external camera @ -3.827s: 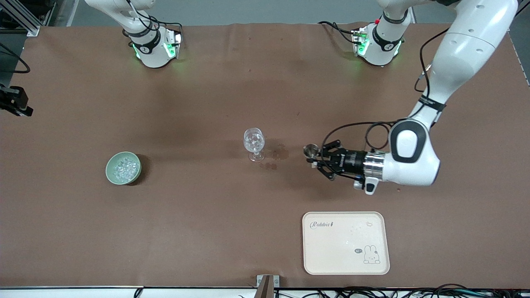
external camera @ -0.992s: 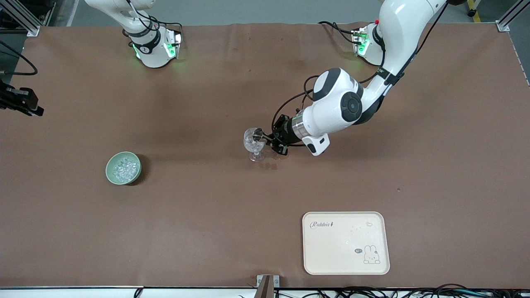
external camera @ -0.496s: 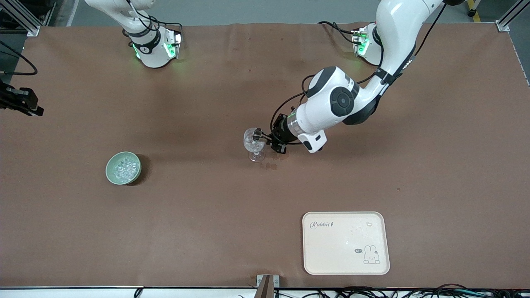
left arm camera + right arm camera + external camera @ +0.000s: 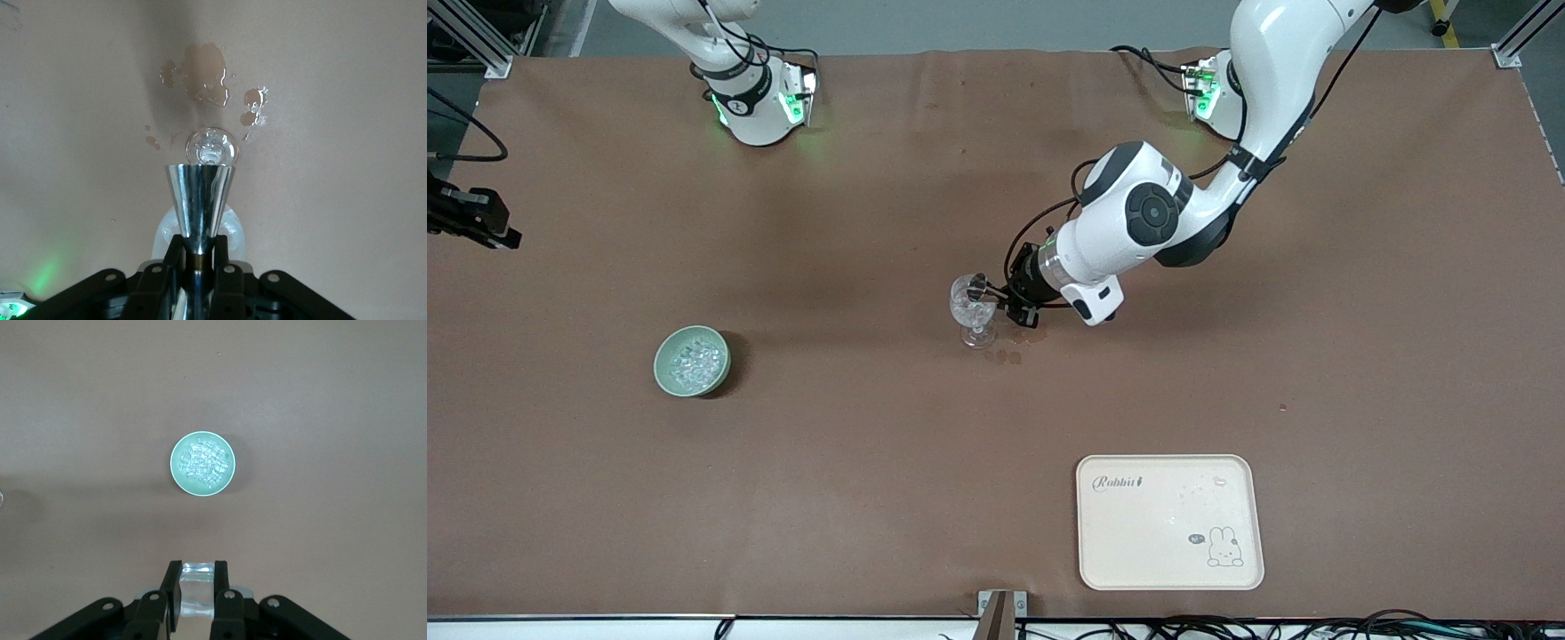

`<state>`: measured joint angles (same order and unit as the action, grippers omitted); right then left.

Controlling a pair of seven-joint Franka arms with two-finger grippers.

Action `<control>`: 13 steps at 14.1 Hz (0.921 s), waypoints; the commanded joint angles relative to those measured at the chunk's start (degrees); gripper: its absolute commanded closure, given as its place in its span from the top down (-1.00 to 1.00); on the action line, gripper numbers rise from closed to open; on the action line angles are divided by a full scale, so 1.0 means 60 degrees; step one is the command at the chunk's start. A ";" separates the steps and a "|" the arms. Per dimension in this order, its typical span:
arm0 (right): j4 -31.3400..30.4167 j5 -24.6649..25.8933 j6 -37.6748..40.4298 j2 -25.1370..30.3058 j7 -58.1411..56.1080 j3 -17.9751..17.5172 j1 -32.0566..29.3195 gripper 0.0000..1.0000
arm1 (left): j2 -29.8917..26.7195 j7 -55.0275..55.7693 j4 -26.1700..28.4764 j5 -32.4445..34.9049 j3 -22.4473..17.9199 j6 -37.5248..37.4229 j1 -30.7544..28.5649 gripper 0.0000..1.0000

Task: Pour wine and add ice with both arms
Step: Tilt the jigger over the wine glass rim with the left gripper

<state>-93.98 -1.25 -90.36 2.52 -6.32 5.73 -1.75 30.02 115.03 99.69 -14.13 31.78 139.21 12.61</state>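
A clear stemmed glass stands mid-table with glinting lumps inside. My left gripper is shut on a steel cone-shaped jigger, tipped with its mouth at the glass rim. In the left wrist view the jigger sits between the fingers, with the glass just past its mouth. My right gripper is shut on a clear ice cube, high over the pale green bowl. The bowl holds several ice lumps and stands toward the right arm's end.
Wet spill patches lie on the brown table by the glass foot, and they show in the left wrist view. A cream tray with a rabbit print lies nearer the front camera, toward the left arm's end.
The left arm carried the jigger from a spot beside the glass up to its rim, then shifted its wrist slightly while the jigger stayed there. Bowl and tray have not moved.
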 commanded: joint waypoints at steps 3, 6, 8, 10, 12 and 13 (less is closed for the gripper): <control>-0.0142 -0.0129 0.0001 0.0137 0.0131 -0.0033 -0.0045 -0.90 | 0.0064 0.0267 -0.0252 0.0202 -0.0038 -0.0057 0.0052 -0.99; -0.0142 -0.0129 0.0001 0.0137 0.0130 -0.0033 -0.0045 -0.89 | 0.0240 0.0062 -0.0514 -0.0002 0.0036 -0.0553 -0.0124 -0.99; -0.0142 -0.0129 0.0001 0.0137 0.0131 -0.0047 -0.0001 -0.89 | 0.0270 0.0076 -0.0822 -0.0120 0.0036 -0.0920 -0.0007 -0.99; -0.0127 -0.0129 -0.0028 0.0137 0.0131 -0.0062 0.0115 -0.90 | 0.0285 -0.0011 -0.0911 -0.0149 0.0079 -0.1241 -0.0167 -0.99; -0.0113 -0.0129 -0.0131 0.0137 0.0276 -0.0062 0.0335 -0.90 | 0.0299 -0.0084 -0.1101 -0.0470 0.0079 -0.1448 -0.0211 -0.99; -0.0098 -0.0129 -0.0131 0.0137 0.0495 -0.0062 0.0423 -0.90 | 0.0299 -0.0404 -0.1203 -0.0747 0.0079 -0.1695 -0.0342 -0.99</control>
<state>-93.98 -1.35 -90.65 2.52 -5.73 5.44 -0.34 31.29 114.81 94.68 -15.96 31.86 131.94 11.67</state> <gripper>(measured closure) 0.771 0.789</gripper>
